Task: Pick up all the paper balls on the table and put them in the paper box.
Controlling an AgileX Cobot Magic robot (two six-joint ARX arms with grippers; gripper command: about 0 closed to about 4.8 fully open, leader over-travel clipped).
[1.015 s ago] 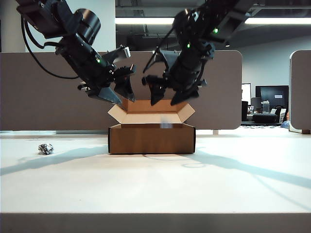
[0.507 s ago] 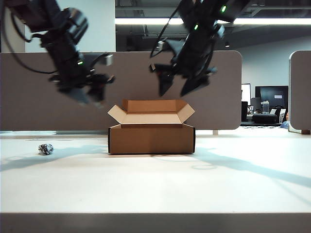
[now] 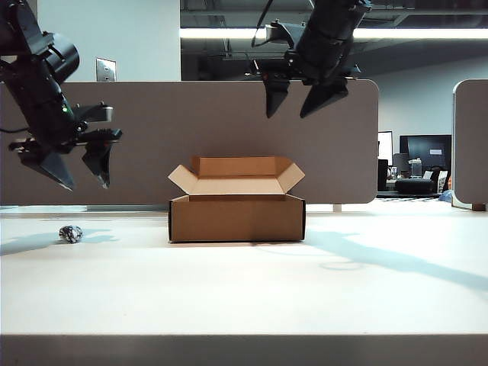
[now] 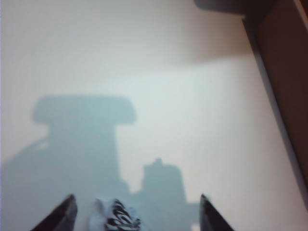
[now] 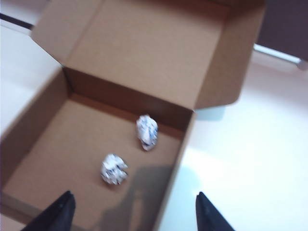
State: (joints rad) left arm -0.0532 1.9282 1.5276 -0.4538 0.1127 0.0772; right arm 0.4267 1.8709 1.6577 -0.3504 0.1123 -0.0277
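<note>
Paper balls: we count three in all. Two white ones with blue print lie inside the paper box (image 3: 237, 217), one (image 5: 147, 132) near its back wall and one (image 5: 114, 169) nearer the middle of its floor, apart from each other. The third, a darker ball (image 3: 71, 233), sits on the table (image 3: 244, 290) well to the left of the box; in the left wrist view the same ball (image 4: 117, 217) shows between the two fingertips of the gripper above it. We see one box, standing with its hinged lid open at the back. There are two grippers. The left gripper (image 3: 80, 174) hangs well to the left of the box, above the dark ball, its jaws spread wide and empty. The right gripper (image 3: 299, 103) hangs high above the right half of the box, also spread wide with nothing between its fingers. A second ago both grippers crowded just over the box's open top; since then the left one has swung out leftward and widened its jaws, and the right one has risen clear. The box and the dark ball have not moved.
</note>
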